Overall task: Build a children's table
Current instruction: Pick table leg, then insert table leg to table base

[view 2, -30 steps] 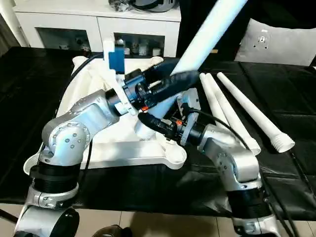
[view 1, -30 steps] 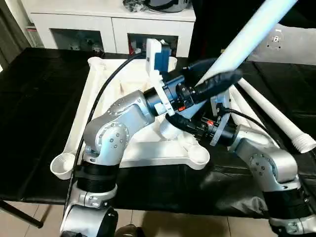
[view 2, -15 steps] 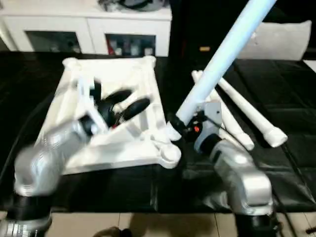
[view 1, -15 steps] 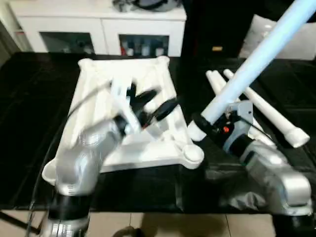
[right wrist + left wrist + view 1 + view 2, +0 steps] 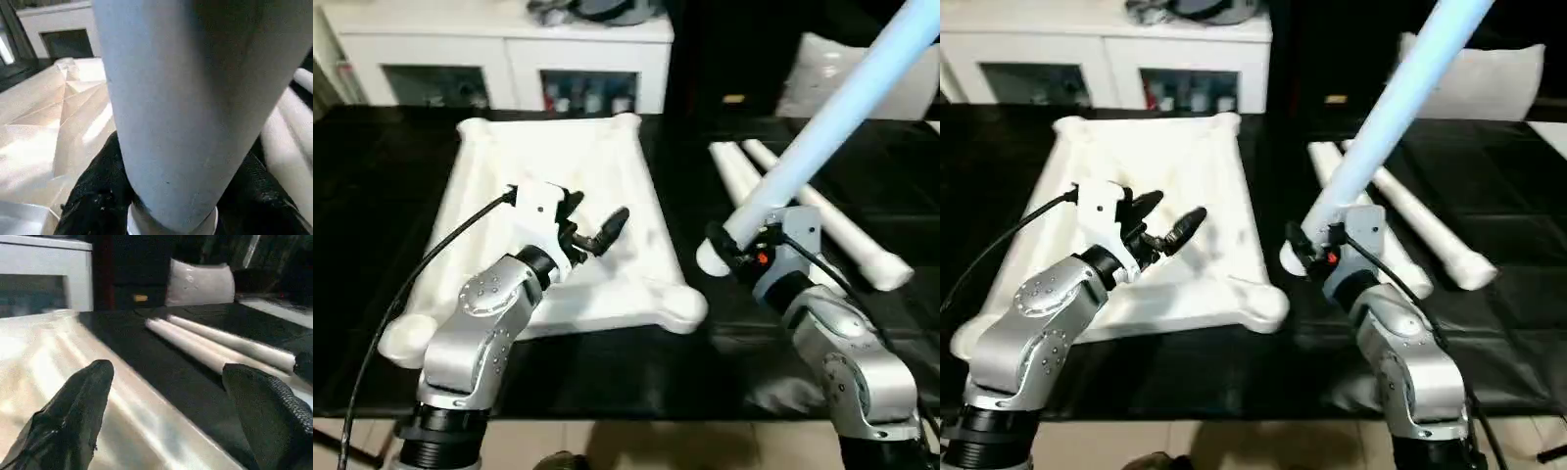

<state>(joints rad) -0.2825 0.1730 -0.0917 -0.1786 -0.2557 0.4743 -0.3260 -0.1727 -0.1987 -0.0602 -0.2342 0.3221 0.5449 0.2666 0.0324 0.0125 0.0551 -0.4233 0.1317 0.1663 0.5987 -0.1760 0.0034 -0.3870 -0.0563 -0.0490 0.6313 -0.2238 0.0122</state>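
The table top lies underside up — its near corner socket empty. The left gripper hovers over it, fingers spread wide, holding nothing — the right gripper clamps a tilted leg near its end.

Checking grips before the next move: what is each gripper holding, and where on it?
The right gripper clamps a table leg near its lower end. The left gripper is open, holding nothing.

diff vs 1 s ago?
The left gripper has let go of the raised leg and drawn back over the table top, fingers open. The right gripper alone now holds the leg near its lower end, clear of the top. Spare legs stayed put.
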